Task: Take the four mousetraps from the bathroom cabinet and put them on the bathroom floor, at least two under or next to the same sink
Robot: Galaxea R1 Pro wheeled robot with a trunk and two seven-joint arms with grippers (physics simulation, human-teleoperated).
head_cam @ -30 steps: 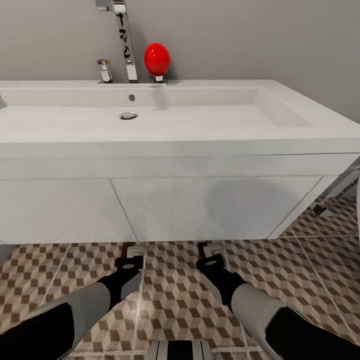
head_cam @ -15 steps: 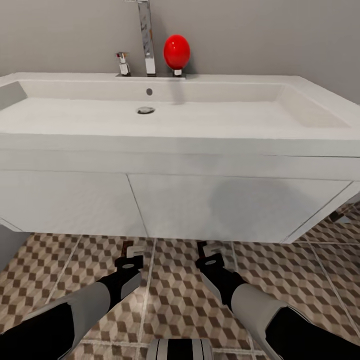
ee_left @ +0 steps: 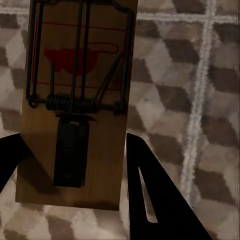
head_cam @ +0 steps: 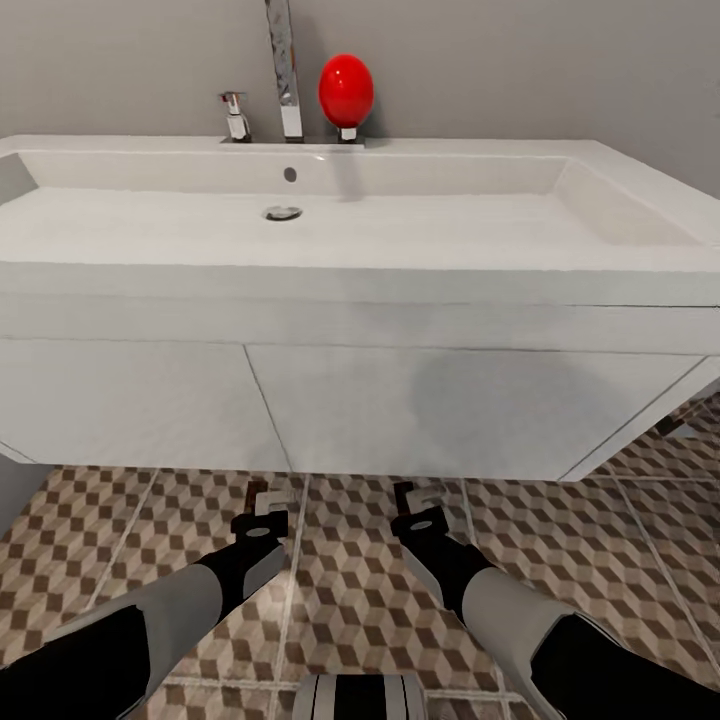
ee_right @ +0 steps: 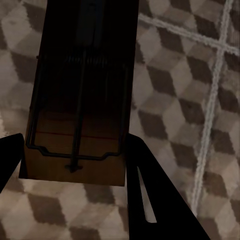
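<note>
1. Arms reach forward and down from the lower corners of the head view, side by side, forearms angled slightly inward toward the foot of the vanity.
2. Left gripper [head_cam: 257, 497] sits low over the bathroom floor [head_cam: 350, 600], just short of the vanity's lower edge, with a small brown slab between its fingers.
3. In the left wrist view that slab is a mousetrap [ee_left: 75, 100]: a brown wooden board with a wire spring, a bar and a red printed mark. The dark fingers [ee_left: 150, 200] press on its two long edges, so the left gripper [ee_left: 72, 165] is clamped on it, above the cube-patterned tiles [ee_left: 200, 75].
4. Right gripper [head_cam: 408, 497] is held at about the same height and reach as the left, well apart from it, and also near the vanity's bottom edge.
5. In the right wrist view a second mousetrap [ee_right: 82, 100], darker in shadow, lies between the fingers [ee_right: 150, 200], with its wire frame toward the camera; the right gripper [ee_right: 72, 160] is clamped on its sides, over the floor tiles [ee_right: 200, 100].
6. Sink [head_cam: 350, 230] spans the head view above both arms: a wide white trough with a chrome tap [head_cam: 283, 70] at its back edge, a red egg-shaped object [head_cam: 346, 90] just beside the tap, and the white two-door vanity front [head_cam: 400, 400] beneath.
7. Whether either trap touches the floor cannot be told.
</note>
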